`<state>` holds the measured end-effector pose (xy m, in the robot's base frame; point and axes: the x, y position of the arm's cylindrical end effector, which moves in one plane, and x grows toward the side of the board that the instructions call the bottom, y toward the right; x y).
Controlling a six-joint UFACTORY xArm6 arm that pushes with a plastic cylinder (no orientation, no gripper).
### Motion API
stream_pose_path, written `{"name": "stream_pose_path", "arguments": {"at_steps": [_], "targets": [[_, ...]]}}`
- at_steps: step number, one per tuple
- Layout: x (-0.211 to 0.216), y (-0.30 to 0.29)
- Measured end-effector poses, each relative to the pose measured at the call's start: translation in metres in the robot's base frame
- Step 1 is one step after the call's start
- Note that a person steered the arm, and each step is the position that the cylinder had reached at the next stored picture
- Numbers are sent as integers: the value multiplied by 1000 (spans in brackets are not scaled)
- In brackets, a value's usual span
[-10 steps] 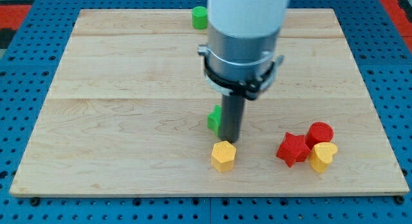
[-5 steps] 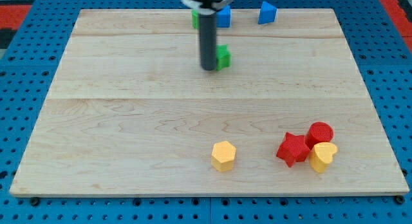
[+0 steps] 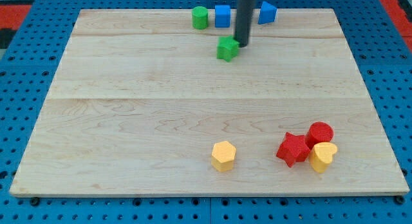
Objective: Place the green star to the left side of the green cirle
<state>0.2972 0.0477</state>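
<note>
On the pale wooden desk (image 3: 129, 108), the small green star-shaped block (image 3: 226, 49) lies near the top edge, at about five o'clock from the green round cylinder block (image 3: 200, 17) and a little apart from it. My tip (image 3: 242, 44), the end of the dark rod, touches or almost touches the star at its two o'clock side. There is no claw on this arm, so nothing opens or closes and nothing is held; the rod can only push. I judge the task is partly done: the star is close to the circle, but on the wrong side. It must yet go around to the circle's nine o'clock side.
</note>
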Motion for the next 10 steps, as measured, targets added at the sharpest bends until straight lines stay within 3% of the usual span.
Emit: {"name": "stream_pose_path", "arguments": {"at_steps": [2, 5, 7, 9, 10], "targets": [[37, 20], [-17, -93], [22, -75], [1, -139], [21, -127]]}}
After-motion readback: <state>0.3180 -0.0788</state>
